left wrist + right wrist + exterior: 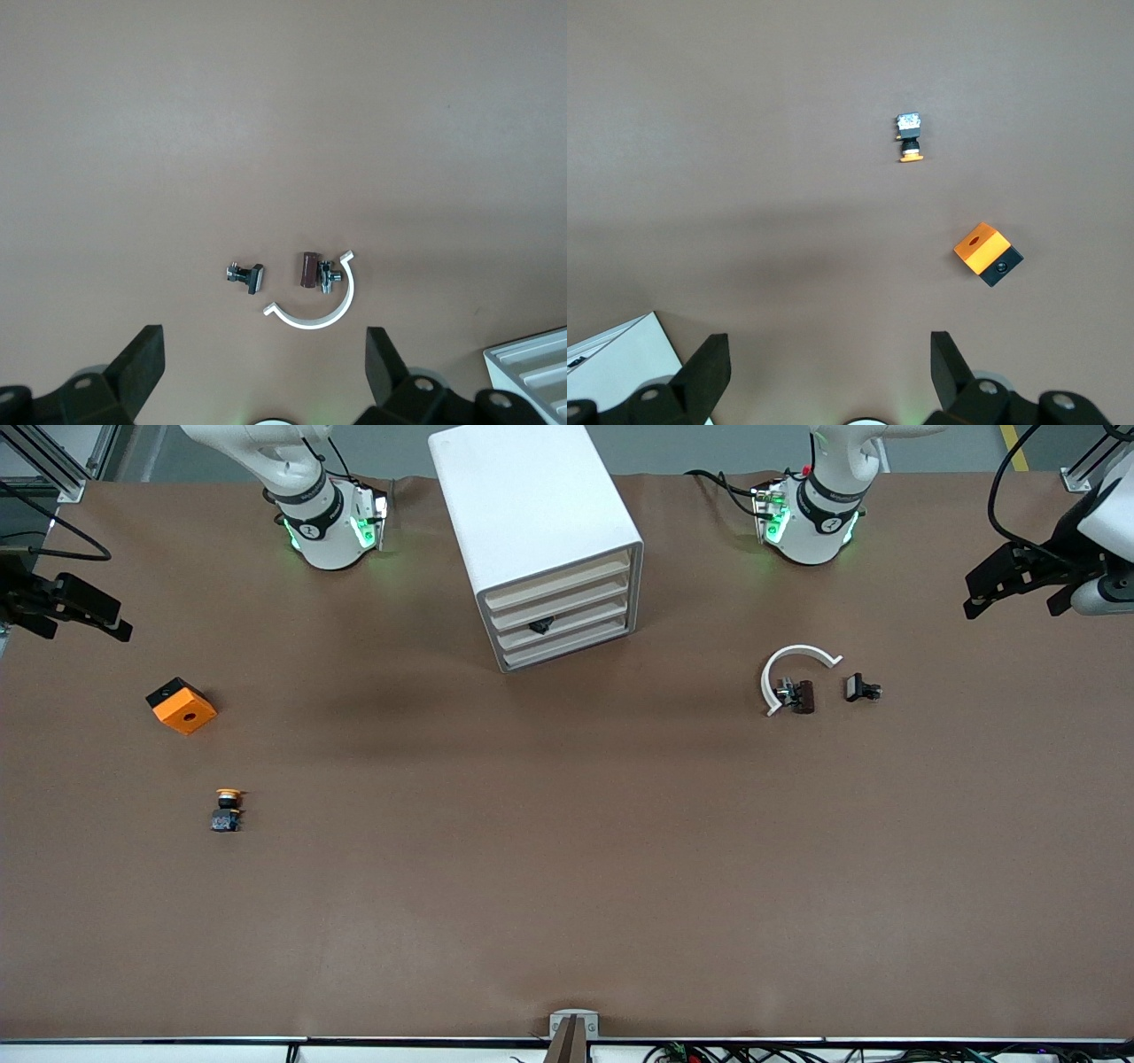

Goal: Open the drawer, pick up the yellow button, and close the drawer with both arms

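- Front view: a brown table (567, 868) fills the frame, with a grey floor strip along the top. The white drawer cabinet (540, 540) stands between the two arm bases, all its drawers pushed in; a small dark thing shows at one drawer's front. The yellow button (228, 810) lies out on the table toward the right arm's end, nearer the camera than the orange box (182, 705). A white curved clip (791, 673), a brown part (802, 696) and a black part (861, 688) lie toward the left arm's end. Both arms wait at the table's ends.
- Left wrist view: the left pincer (266, 376) hangs spread wide over the clip and the two small parts, pinching nothing.
- Right wrist view: the right pincer (831, 372) is spread too, over bare table, the button and orange box in sight.
- Judgement: button out and drawers shut fit the task's end state; it would equally suit a start if another button sits inside. No move is settled.
- No readable writing or brand shows.
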`<action>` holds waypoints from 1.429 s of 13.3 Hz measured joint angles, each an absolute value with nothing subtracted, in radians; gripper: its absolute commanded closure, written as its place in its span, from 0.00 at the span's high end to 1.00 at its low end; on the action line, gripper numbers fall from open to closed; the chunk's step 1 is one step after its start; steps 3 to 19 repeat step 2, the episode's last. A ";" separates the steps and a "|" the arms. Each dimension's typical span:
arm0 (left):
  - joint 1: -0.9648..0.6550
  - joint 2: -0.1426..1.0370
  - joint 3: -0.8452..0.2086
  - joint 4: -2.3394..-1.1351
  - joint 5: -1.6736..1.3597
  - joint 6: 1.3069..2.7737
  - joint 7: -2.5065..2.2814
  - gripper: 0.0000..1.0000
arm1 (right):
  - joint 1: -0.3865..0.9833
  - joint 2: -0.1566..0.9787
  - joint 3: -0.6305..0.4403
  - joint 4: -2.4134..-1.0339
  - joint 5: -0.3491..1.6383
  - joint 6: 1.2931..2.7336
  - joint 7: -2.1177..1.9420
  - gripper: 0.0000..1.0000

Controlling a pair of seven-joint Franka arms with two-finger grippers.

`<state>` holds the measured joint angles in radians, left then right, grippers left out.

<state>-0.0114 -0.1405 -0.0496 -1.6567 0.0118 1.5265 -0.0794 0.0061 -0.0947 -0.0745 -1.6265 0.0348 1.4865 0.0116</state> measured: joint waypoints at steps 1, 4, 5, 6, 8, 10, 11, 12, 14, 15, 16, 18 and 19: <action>-0.011 -0.133 -0.049 -1.648 0.016 1.527 -0.079 1.00 | 0.005 -0.103 -0.075 -1.634 0.035 1.489 0.012 1.00; -0.011 -0.128 -0.049 -1.642 0.024 1.526 -0.079 1.00 | 0.004 -0.108 -0.075 -1.640 0.035 1.490 0.012 1.00; -0.011 -0.128 -0.049 -1.642 0.024 1.526 -0.079 1.00 | 0.004 -0.108 -0.075 -1.640 0.035 1.490 0.012 1.00; -0.011 -0.128 -0.049 -1.642 0.024 1.526 -0.079 1.00 | 0.004 -0.108 -0.075 -1.640 0.035 1.490 0.012 1.00; -0.011 -0.128 -0.049 -1.642 0.024 1.526 -0.079 1.00 | 0.004 -0.108 -0.075 -1.640 0.035 1.490 0.012 1.00; -0.011 -0.128 -0.049 -1.642 0.024 1.526 -0.079 1.00 | 0.004 -0.108 -0.075 -1.640 0.035 1.490 0.012 1.00; -0.011 -0.128 -0.049 -1.642 0.024 1.526 -0.079 1.00 | 0.004 -0.108 -0.075 -1.640 0.035 1.490 0.012 1.00; -0.011 -0.128 -0.049 -1.642 0.024 1.526 -0.079 1.00 | 0.004 -0.108 -0.075 -1.640 0.035 1.490 0.012 1.00; -0.011 -0.128 -0.049 -1.642 0.024 1.526 -0.079 1.00 | 0.004 -0.108 -0.075 -1.640 0.035 1.490 0.012 1.00; -0.011 -0.128 -0.049 -1.642 0.024 1.526 -0.079 1.00 | 0.004 -0.108 -0.075 -1.640 0.035 1.490 0.012 1.00; -0.011 -0.128 -0.049 -1.642 0.024 1.526 -0.079 1.00 | 0.004 -0.108 -0.075 -1.640 0.035 1.490 0.012 1.00; -0.011 -0.128 -0.049 -1.642 0.024 1.526 -0.079 1.00 | 0.004 -0.108 -0.075 -1.640 0.035 1.490 0.012 1.00; -0.011 -0.128 -0.049 -1.642 0.024 1.526 -0.079 1.00 | 0.004 -0.108 -0.075 -1.640 0.035 1.490 0.012 1.00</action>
